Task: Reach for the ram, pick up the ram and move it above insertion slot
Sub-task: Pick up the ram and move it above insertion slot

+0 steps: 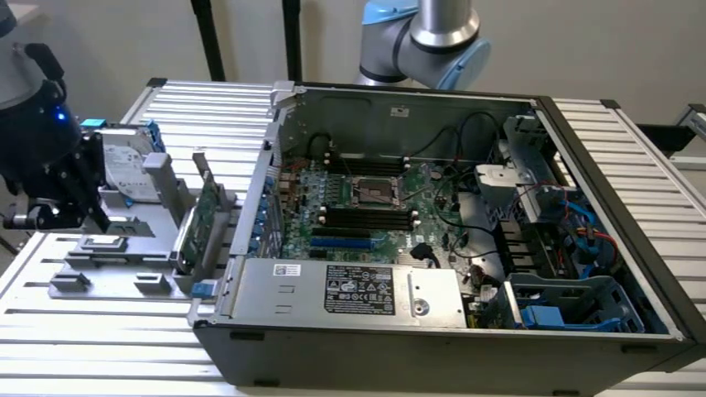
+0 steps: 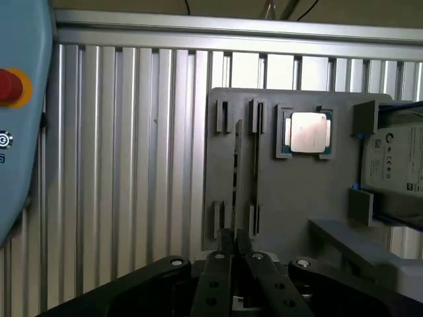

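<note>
**Exterior view:** my gripper (image 1: pixel 53 207) hangs over fixture plate (image 1: pixel 111 252), at edge farthest from open case (image 1: pixel 441 351). Insertion slot (image 1: pixel 369 217) on board inside case, well apart from me.

**Wrist view:** ram (image 2: pixel 236 165) seen edge-on as thin pale line with dark notches, held in my fingertips above plate and its slotted posts. Jaws narrow, tips nearly together; they pinch stick.

**Handling, judged:** light, stiff, fragile. Grip flat faces mid-length, sparing chips and contacts.
</note>
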Controlling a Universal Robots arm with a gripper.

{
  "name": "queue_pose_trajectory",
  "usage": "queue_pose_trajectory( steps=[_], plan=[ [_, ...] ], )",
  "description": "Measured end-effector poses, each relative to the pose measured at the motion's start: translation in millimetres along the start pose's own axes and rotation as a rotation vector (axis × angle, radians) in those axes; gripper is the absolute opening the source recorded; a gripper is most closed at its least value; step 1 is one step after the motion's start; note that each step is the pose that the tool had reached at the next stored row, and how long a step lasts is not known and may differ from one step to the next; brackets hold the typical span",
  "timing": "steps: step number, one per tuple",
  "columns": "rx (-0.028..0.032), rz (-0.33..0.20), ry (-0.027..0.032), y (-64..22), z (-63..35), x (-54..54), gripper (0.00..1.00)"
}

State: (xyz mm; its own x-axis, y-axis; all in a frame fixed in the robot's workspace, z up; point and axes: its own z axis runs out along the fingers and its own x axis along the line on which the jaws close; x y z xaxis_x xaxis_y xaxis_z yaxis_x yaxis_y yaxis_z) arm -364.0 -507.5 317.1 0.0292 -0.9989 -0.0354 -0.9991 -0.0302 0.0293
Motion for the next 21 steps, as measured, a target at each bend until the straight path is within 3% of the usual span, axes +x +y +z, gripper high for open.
queue_pose_trajectory(
  steps=[10,18,21],
  plan=[
    [-0.0039,-0.003,-0.0009,-33.7,-46.5,-0.6,0.14],
    [-0.0129,-0.004,-0.0017,-68.3,-83.4,-0.8,0.14],
    [-0.0151,-0.005,-0.0028,-81.7,-91.3,-0.7,0.14]
  ],
)
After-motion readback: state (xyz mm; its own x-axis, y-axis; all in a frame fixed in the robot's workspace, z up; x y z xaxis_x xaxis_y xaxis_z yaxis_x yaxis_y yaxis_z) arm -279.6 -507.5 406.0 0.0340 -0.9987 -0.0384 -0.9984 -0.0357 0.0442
